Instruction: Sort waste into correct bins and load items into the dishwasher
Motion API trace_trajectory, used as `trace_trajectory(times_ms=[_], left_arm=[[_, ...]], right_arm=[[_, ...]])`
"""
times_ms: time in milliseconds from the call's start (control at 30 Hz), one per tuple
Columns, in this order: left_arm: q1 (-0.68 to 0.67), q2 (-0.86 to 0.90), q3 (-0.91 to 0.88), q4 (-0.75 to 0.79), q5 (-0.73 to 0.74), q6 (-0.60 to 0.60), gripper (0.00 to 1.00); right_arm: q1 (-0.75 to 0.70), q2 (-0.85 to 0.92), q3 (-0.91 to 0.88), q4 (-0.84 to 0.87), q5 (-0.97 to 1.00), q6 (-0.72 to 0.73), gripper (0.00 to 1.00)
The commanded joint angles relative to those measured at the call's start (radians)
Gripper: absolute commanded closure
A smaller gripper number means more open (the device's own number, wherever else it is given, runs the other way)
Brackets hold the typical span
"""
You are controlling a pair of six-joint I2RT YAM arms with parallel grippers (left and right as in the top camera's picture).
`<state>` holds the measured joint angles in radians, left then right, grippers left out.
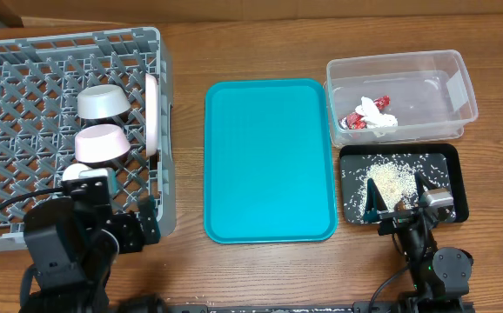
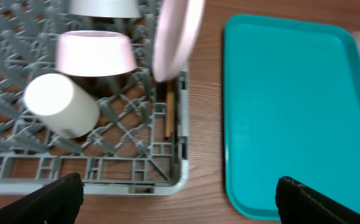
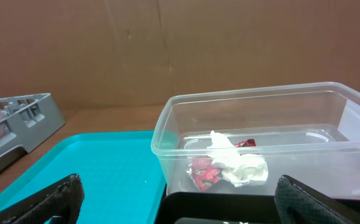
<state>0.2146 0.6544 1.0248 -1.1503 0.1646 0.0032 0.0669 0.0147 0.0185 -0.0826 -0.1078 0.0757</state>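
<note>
Left of the teal tray (image 1: 269,161) sits the grey dish rack (image 1: 25,87), with all the dishes in it. The pale bowl (image 1: 103,103) and pink bowl (image 1: 102,143) are upside down, likely so water runs off. The white cup (image 2: 58,106) lies on its side, and the plate (image 2: 177,37) stands on edge at the wall nearest the tray, with the chopsticks (image 2: 167,115) tucked beside it. Right of the tray, the wrapper (image 3: 230,168) lies in the clear tub (image 1: 434,87) and the rice (image 1: 391,181) in the black tray (image 1: 447,165), so each kind of waste has its own bin. Both claws are wide and hold nothing. The left gripper (image 2: 177,202) is by the rack's corner, and the right gripper (image 3: 180,205) is well above the black tray.
</note>
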Motion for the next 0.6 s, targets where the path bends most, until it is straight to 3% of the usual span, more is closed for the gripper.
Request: trace_trajectory(times_ms=[0,100,233,400,567], left_arm=[[-0.076,-0.043,-0.004,-0.016,0.006,0.023,0.00],[-0.137,-0.091,-0.051,0.042,-0.027,0.035,0.00],[-0.221,-0.198,-0.251,0.295,-0.032,0.031,0.00],[-0.274,-0.356,-0.565,0.652,-0.034,-0.083,0.00],[-0.307,-0.502,-0.814,0.966,-0.034,-0.089,0.00]], right_arm=[[0.006,-0.012,-0.010,0.007,-0.005,0.003,0.00],[0.006,-0.012,-0.010,0.007,-0.005,0.003,0.00],[0.006,-0.012,-0.010,0.007,-0.005,0.003,0.00],[0.006,-0.012,-0.010,0.007,-0.005,0.003,0.00],[0.006,-0.012,-0.010,0.007,-0.005,0.003,0.00]])
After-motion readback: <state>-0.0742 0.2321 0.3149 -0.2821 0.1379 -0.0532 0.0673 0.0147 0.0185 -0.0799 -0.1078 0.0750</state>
